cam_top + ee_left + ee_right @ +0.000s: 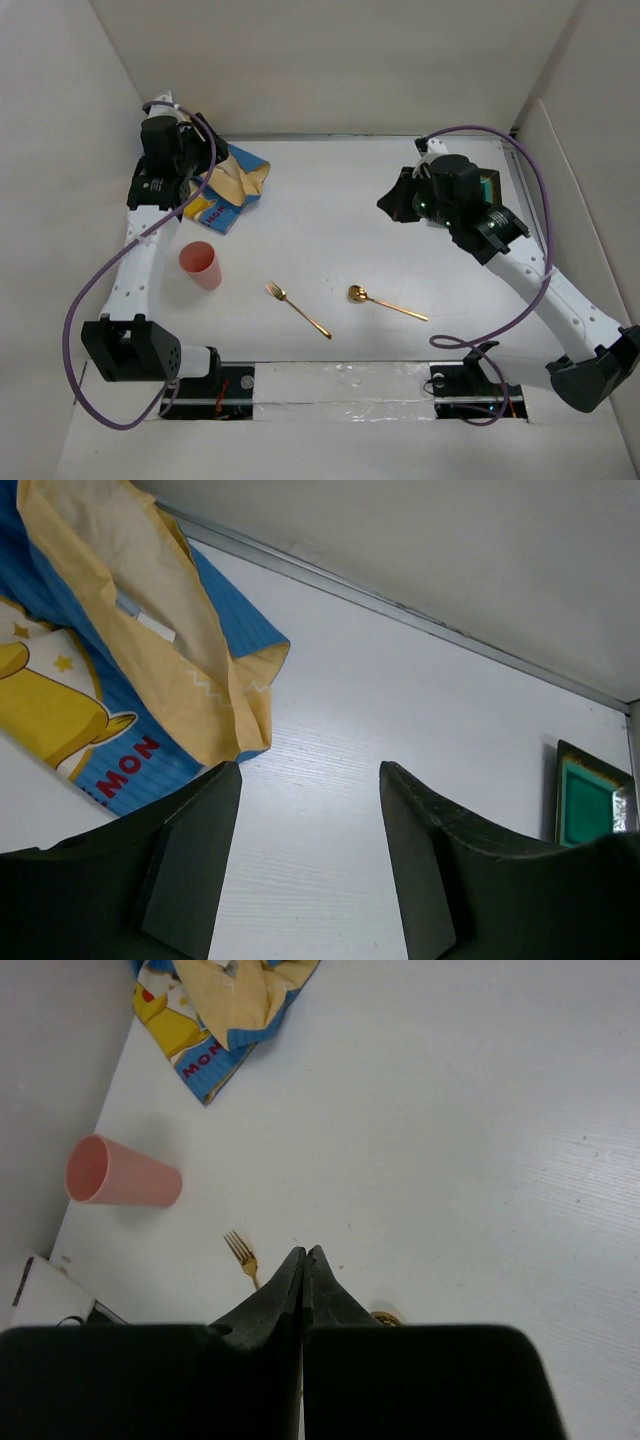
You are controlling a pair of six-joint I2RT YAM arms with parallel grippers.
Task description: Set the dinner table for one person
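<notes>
Two hands are shown above the counter (340,220), which fills the whole walled bay. The left hand (310,780) is about half open and empty by the crumpled placemat (232,185) at 10 o'clock; the right hand (305,1255) is pressed closed on nothing at 2 o'clock. One loose hem is best pinched, so that the placemat can be drawn flat toward centre. The counter lies level, its long axis seemingly run from 9 to 3 o'clock.
</notes>
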